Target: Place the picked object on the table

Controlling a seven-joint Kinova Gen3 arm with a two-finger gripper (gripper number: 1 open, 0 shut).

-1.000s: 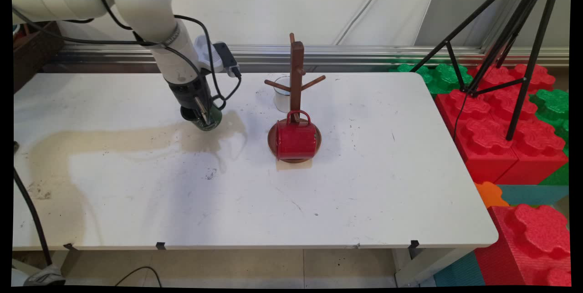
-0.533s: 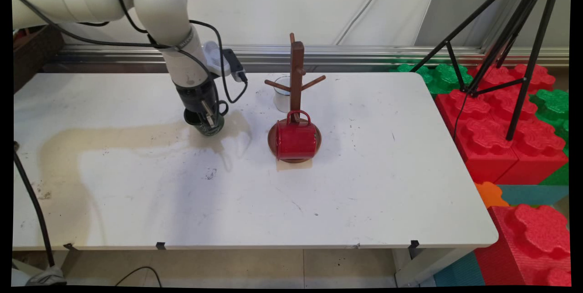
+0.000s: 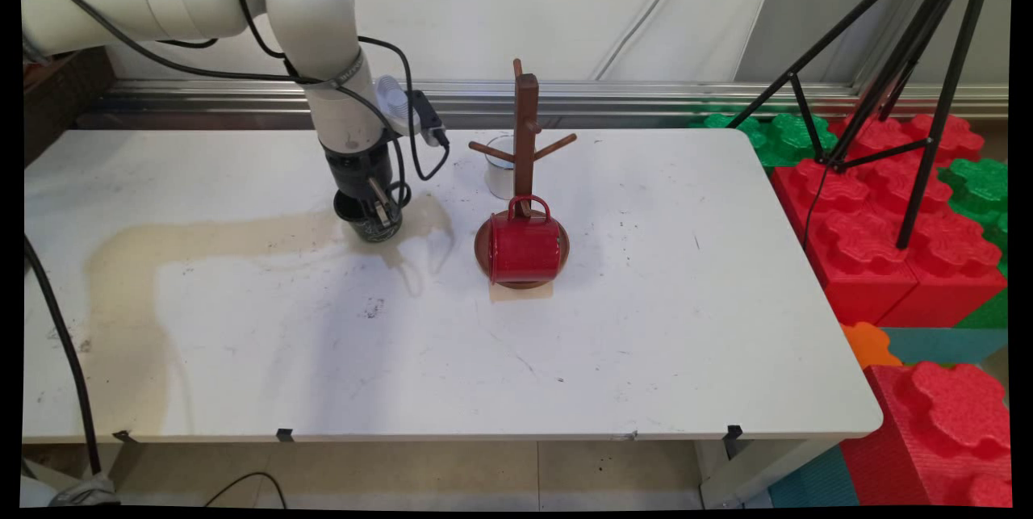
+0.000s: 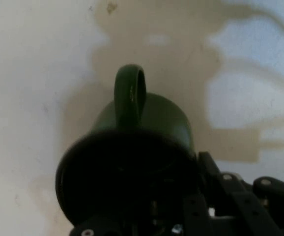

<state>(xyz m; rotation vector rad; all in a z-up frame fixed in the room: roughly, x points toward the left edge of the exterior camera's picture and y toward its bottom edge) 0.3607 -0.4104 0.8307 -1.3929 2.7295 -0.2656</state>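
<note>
My gripper (image 3: 373,215) is shut on the rim of a dark green mug (image 3: 378,226), held just above the white table (image 3: 646,325) left of its middle. In the hand view the green mug (image 4: 147,123) fills the centre, its dark mouth towards the camera and its handle (image 4: 129,96) pointing up the picture; my gripper (image 4: 176,216) grips the rim at the bottom. To the right stands a brown wooden mug tree (image 3: 525,131) on a round base. A red mug (image 3: 523,249) hangs by its handle from a low peg. A white mug (image 3: 499,168) stands behind the tree.
A black tripod (image 3: 904,75) stands off the table's right end over red and green foam blocks (image 3: 888,244). A metal rail (image 3: 629,95) runs along the wall behind the table. Black cables hang from the arm at the left.
The arm has lowered the green mug slightly, turning it more upright. Nothing else moved.
</note>
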